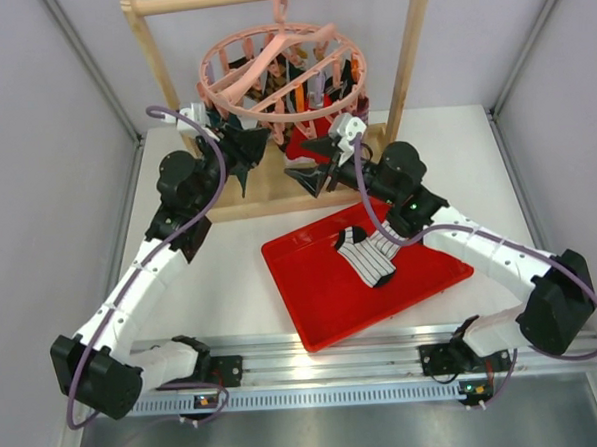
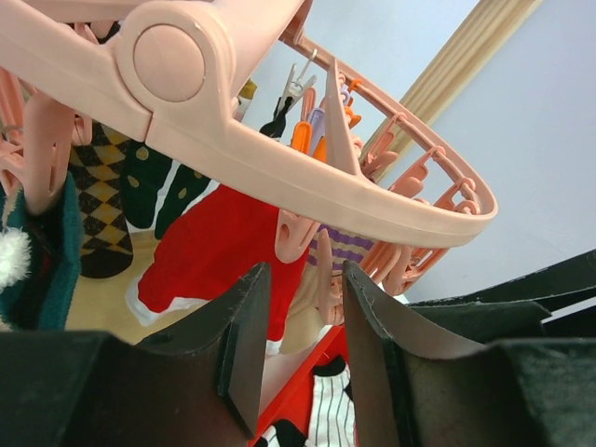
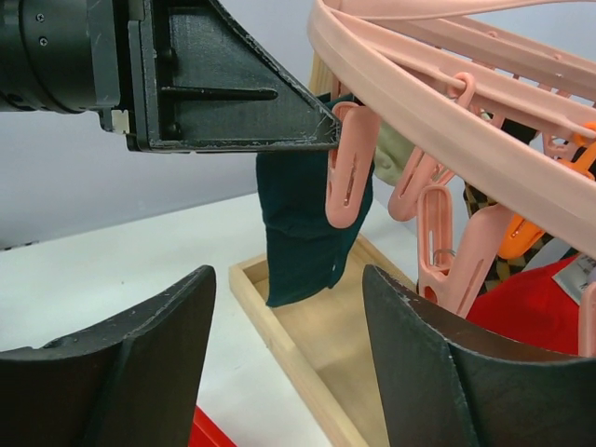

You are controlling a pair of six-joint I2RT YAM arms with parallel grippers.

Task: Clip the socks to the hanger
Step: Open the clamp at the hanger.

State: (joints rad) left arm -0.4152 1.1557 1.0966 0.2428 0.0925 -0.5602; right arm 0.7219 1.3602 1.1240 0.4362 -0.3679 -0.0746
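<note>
The socks [image 1: 368, 252], white with thin black stripes and black ends, lie in a heap on the red tray [image 1: 328, 302]; a strip of them also shows low in the left wrist view as socks [image 2: 333, 410]. The round pink hanger [image 1: 279, 72] hangs by its hook from the wooden rack. My left gripper [image 1: 242, 146] is raised under the hanger's left rim. In its own view, the left gripper [image 2: 305, 279] is open and empty below the hanger [image 2: 307, 182]. My right gripper [image 1: 319, 170] sits under the front rim. The right gripper [image 3: 289, 284] is open, holding nothing, beside the hanger [image 3: 447, 102].
The wooden rack [image 1: 410, 52] stands on a shallow wooden base [image 3: 317, 363]. Other socks hang from the pegs: a dark teal sock [image 3: 303, 223], a red sock [image 2: 209, 242] and an argyle one [image 2: 98, 214]. White enclosure walls flank the table.
</note>
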